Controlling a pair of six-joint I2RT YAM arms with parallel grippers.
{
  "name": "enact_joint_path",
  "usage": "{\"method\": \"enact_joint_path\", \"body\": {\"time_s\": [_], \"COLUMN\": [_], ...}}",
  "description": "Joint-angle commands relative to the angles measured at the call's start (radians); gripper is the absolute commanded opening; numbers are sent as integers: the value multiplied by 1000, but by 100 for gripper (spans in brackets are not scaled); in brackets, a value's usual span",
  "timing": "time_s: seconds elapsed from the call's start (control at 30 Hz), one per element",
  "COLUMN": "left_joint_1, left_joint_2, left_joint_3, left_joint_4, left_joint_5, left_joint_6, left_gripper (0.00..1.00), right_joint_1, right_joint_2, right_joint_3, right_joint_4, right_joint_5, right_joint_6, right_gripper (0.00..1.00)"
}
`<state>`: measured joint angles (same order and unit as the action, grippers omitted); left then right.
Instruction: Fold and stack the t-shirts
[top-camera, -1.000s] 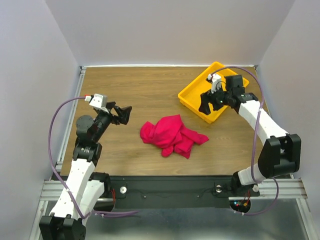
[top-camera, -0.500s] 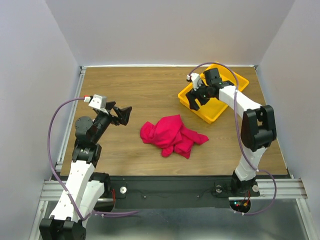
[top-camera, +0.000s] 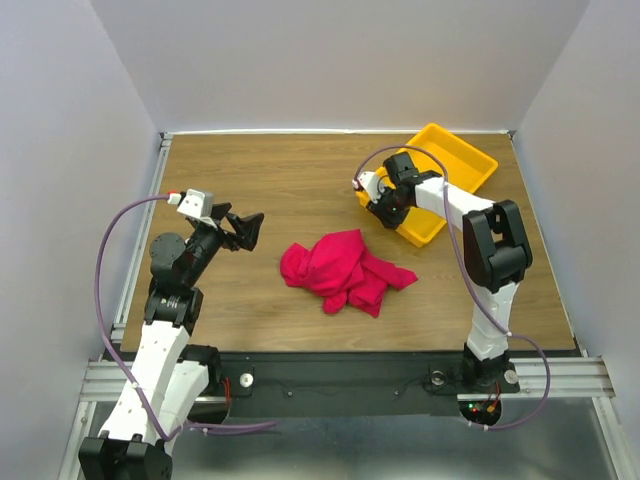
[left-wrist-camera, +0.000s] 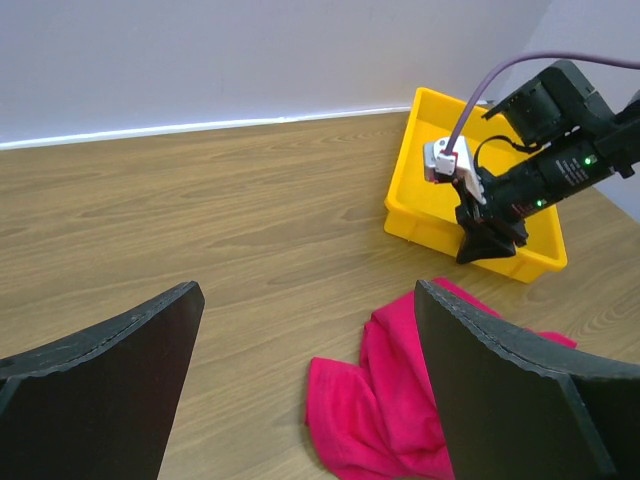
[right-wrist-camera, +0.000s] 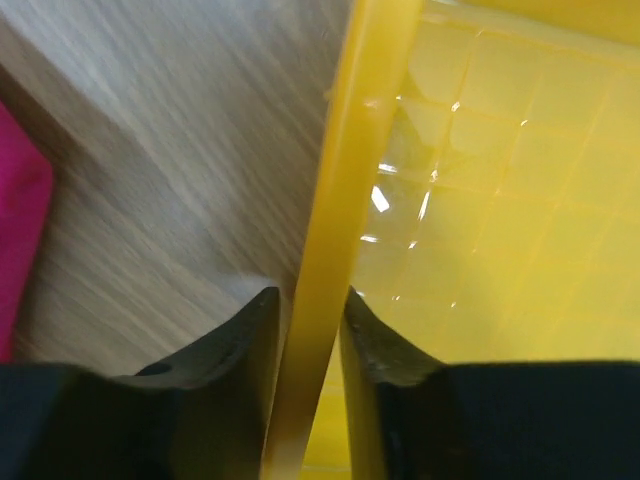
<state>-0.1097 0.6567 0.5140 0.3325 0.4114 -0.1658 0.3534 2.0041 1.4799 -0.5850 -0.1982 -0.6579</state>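
You have: t-shirt (top-camera: 345, 268) plain crimson-pink; tray (top-camera: 457, 153) yellow, grid-patterned floor; table (top-camera: 280, 180) brown wood grain; walls (top-camera: 340, 60) pale grey-lilac.

**Counter surface: contents**

Wood-grain counter (top-camera: 250, 180) carries 2 items. 1 crimson-pink t-shirt (top-camera: 340, 268) lies crumpled in a heap near the middle, unfolded. 1 yellow tray (top-camera: 455, 165) sits toward the far right corner, turned diagonal to the counter edges, not touching the t-shirt.

Left arm (top-camera: 160, 350), lower left, and right arm (top-camera: 491, 315), right: white link shells, black joints, purple cable (top-camera: 99, 270) looping along each; black left gripper (top-camera: 247, 228) and right gripper (top-camera: 380, 206) carry white camera blocks
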Motion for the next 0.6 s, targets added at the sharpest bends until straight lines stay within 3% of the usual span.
{"method": "enact_joint_path", "body": {"time_s": [0.0,0.07,0.23,0.43,0.57], "left_joint_1": [-1,-1,-1,-1,-2], "left_joint_2": [-26,-26,-31,-40,-40], "left_joint_3": [15,15,15,14,12], "left_joint_4": [46,46,48,50,53], "left_joint_5": [18,18,24,30,38], "left_joint_6": [9,8,8,8,3], "left_gripper": [99,99,99,99,99], "right_joint_1": [2,2,-27,-109,-252], "right_joint_2": [-54,-86,-241,-390,-505], "right_joint_3": [-59,-90,-237,-374,-504], "right_joint_4": [-6,-6,-9,-9,-7], "right_joint_5": [80,109,105,89,56], "right_joint_6": [-117,-153,-258,-341,-463], "right_gripper": [29,18,4,2,3]}}
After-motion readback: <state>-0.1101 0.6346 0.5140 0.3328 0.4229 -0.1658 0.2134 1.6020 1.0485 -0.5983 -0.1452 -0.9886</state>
